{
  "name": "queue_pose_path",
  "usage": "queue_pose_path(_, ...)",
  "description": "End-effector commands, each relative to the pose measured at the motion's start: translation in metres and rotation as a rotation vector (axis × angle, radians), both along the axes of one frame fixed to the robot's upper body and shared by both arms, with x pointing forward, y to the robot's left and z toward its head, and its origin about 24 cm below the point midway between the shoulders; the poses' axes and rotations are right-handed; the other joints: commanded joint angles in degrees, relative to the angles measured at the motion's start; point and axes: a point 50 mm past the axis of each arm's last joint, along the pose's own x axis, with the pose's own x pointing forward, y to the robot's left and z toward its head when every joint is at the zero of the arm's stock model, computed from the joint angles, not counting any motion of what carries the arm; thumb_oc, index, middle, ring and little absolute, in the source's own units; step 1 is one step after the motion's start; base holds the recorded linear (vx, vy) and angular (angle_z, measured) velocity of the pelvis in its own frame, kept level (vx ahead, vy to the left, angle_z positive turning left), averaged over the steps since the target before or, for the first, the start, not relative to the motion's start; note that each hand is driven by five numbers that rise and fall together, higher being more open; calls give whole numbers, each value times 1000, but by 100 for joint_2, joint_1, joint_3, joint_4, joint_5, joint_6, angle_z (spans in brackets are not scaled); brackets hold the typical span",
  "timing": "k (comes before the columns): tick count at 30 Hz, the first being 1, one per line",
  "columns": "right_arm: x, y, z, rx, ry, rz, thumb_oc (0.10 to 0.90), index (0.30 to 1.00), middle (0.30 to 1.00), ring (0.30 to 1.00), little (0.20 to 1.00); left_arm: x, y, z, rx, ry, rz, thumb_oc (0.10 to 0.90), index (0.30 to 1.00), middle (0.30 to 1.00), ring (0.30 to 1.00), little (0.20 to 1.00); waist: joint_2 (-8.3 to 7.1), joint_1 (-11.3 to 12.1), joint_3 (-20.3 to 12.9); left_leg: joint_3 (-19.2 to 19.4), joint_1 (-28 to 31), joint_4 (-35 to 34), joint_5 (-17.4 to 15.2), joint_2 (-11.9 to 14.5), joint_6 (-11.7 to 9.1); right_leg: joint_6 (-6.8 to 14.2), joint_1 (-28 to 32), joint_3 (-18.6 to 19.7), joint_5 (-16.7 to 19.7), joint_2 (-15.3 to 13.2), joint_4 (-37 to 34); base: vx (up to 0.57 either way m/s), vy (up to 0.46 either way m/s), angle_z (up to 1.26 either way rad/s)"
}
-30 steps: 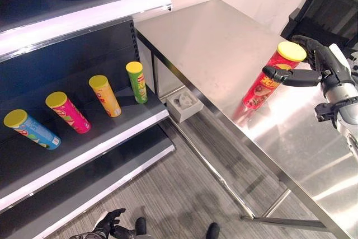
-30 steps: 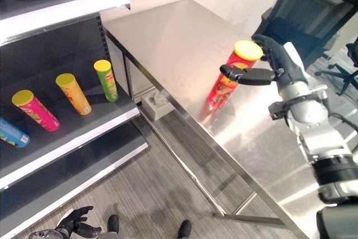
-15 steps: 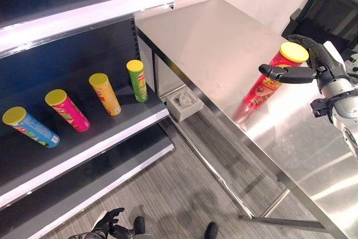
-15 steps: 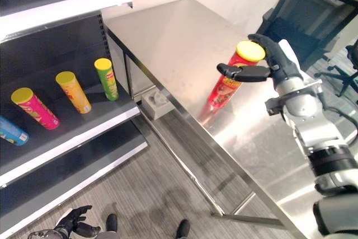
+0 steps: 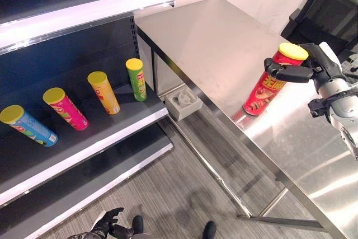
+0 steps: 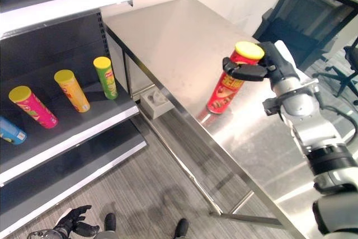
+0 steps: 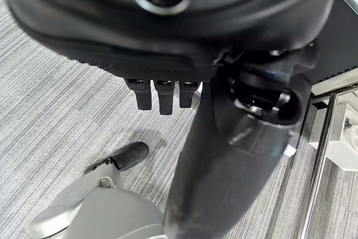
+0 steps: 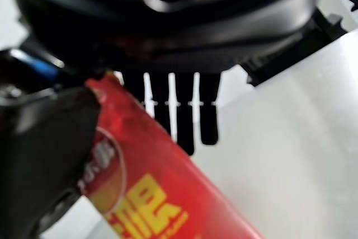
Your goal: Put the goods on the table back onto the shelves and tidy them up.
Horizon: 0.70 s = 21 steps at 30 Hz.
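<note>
Red and yellow-lidded, the crisp can (image 6: 229, 85) stood upright on the steel table (image 6: 168, 37), pinched near its top between the right hand's (image 6: 268, 65) thumb and fingers, so a loose grip could tip it.

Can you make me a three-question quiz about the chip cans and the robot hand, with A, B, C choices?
1. Where is the red can?
A. on the table
B. on the floor
C. on the top shelf

2. How many cans are on the middle shelf?
A. two
B. four
C. six

3. What is the right robot hand doing?
A. hanging empty
B. pushing a box
C. gripping the red can

Answers:
1 A, its base rests on the steel table.
2 B: blue, pink, orange and green.
3 C, thumb and fingers close just under the yellow lid.
</note>
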Motion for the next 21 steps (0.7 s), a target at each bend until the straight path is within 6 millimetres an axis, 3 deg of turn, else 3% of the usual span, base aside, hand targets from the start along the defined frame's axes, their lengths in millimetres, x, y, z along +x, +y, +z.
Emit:
queue_pose_path(1, -6, 7, 73, 33, -308, 22, 400, 300, 300, 300, 300, 14, 9, 9, 44, -50, -29, 800, 900, 900, 900, 900, -87, 130, -166, -166, 13, 10, -378, -137, 71, 266, 403, -100, -668, 158, 48, 0, 0, 0)
queue_pose_path(7, -33, 23, 80, 120, -493, 128, 400, 300, 300, 300, 300, 13, 12, 10, 39, -66, 19, 800, 900, 900, 900, 900, -10, 130, -236, -199, 106, 10, -409, -99, 67, 232, 505, -106, -749, 185, 48, -6, -53, 1)
queue_pose_path(11, -63, 48, 90, 301, -740, 288, 400, 300, 300, 300, 300, 6, 11, 7, 22, -54, 49, 800, 900, 900, 900, 900, 128, 244, -302, -342, 104, 10, -300, 42, -4, 108, 598, -130, -941, 336, 48, -65, -182, 17)
queue_pose_path(14, -86, 71, 109, 328, -874, 468, 400, 300, 300, 300, 300, 14, 11, 10, 14, -86, 59, 800, 900, 900, 900, 900, 271, 458, -82, -701, -474, 12, 263, 261, -319, -40, 497, -325, -1163, 578, 48, -338, -242, 61)
queue_pose_path(15, -94, 75, 116, 316, -912, 506, 400, 300, 300, 300, 300, 21, 10, 13, 13, -106, 52, 800, 900, 900, 900, 900, 274, 451, 19, -616, -710, 89, 343, 288, -316, -53, 404, -542, -1116, 518, 48, -489, -138, 179)
queue_pose_path(16, -96, 80, 116, 305, -907, 535, 400, 300, 300, 300, 300, 24, 8, 13, 7, -115, 44, 800, 900, 900, 900, 900, 248, 413, 62, -405, -690, 465, 149, 313, -208, -62, 277, -740, -996, 401, 48, -494, -18, 205)
queue_pose_path(17, -98, 85, 115, 275, -890, 560, 400, 300, 300, 300, 300, 25, 7, 14, 0, -125, 45, 800, 900, 900, 900, 900, 204, 346, 92, -351, -542, 1048, -372, 269, -120, -74, 169, -845, -831, 237, 48, -361, 52, 144)
queue_pose_path(19, -100, 87, 110, 261, -859, 588, 400, 300, 300, 300, 300, 22, 8, 13, -1, -123, 40, 800, 900, 900, 900, 900, 244, 219, 70, -393, -242, 1573, -740, 241, -140, -82, 145, -965, -703, 125, 48, -231, 250, 72)
queue_pose_path(20, -101, 86, 103, 278, -825, 594, 400, 300, 300, 300, 300, 20, 4, 12, -7, -111, 24, 800, 900, 900, 900, 900, 441, 7, -119, -327, 404, 1119, -1140, 246, -122, 43, 88, -971, -608, 80, 61, -272, 562, 78)
queue_pose_path(21, -101, 83, 96, 292, -813, 577, 400, 300, 300, 300, 300, 19, -1, 9, -5, -93, -11, 800, 900, 900, 900, 900, 534, -37, -191, -139, 566, 502, -1013, 84, -29, 116, -70, -1108, -258, -89, 80, -230, 590, 100)
